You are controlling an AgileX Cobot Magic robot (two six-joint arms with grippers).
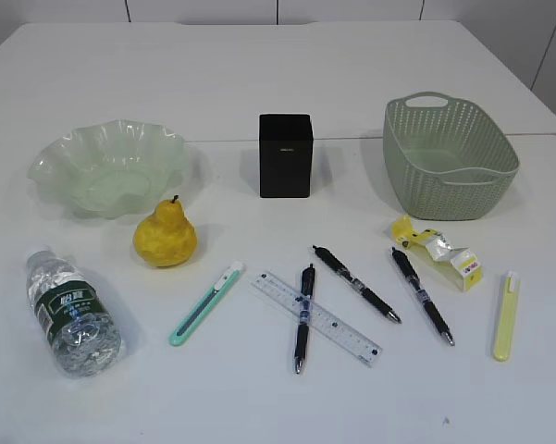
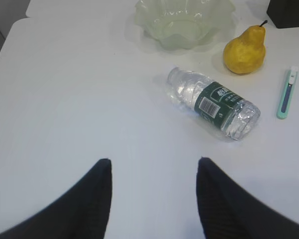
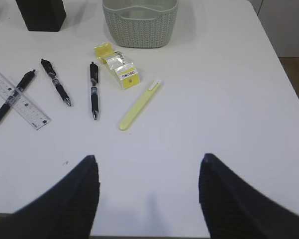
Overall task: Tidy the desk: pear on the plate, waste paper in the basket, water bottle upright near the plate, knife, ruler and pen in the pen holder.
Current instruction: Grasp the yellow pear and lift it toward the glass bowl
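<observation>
Bright even overhead light, soft short shadows, sharp focus, jaws slightly blurred

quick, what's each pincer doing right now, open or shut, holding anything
Left pincer: open, holding nothing, above bare white tabletop.
Right pincer: open, holding nothing, above bare tabletop.

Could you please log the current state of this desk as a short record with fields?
pear: on the desk beside the plate, not on it
water bottle: lying on its side, front left
waste paper: on the desk in front of the basket
basket: no paper seen in it
pen holder: behind the pens
pens: three, one lying across the ruler
ruler: flat
knives: teal one, yellow one
left gripper: jaws open, holding nothing
right gripper: jaws open, holding nothing
</observation>
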